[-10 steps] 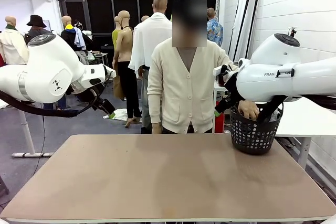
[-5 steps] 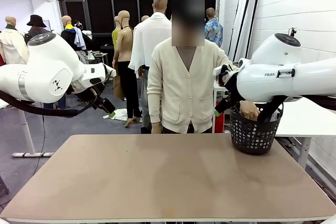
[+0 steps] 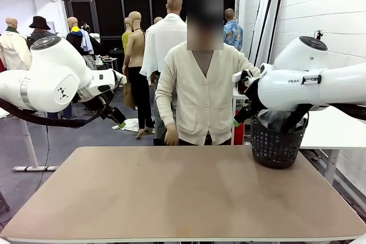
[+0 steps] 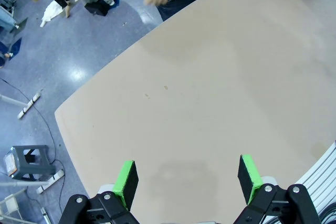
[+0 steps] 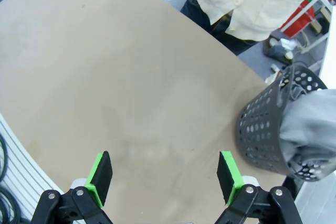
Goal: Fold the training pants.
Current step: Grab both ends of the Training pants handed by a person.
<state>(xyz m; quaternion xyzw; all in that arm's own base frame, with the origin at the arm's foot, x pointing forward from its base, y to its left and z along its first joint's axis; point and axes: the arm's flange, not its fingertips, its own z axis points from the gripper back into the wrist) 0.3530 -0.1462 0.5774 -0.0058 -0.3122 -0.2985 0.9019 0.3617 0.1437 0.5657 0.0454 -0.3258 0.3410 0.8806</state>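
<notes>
The training pants (image 5: 308, 123) are a bunch of light grey fabric sticking up out of the black perforated basket (image 5: 261, 125); in the front view the grey cloth (image 3: 273, 119) shows at the basket's rim. My right gripper (image 5: 164, 176) hangs open above the bare tan table, left of the basket, and shows in the front view (image 3: 240, 119) just beside it. My left gripper (image 4: 187, 179) is open too, high over the table's other side, and in the front view (image 3: 117, 119) it hovers at the far left edge. Neither holds anything.
The black basket (image 3: 277, 144) stands on the table's far right corner. A person in a cream cardigan stands at the far edge, one hand (image 3: 171, 136) hanging near the table (image 3: 171, 198). The broad tabletop is bare. A stool (image 4: 26, 162) stands on the floor.
The person's hand that was in the basket has drawn back out of it, and grey cloth now shows at the rim. The other arm has bent outward slightly. Both arms are still.
</notes>
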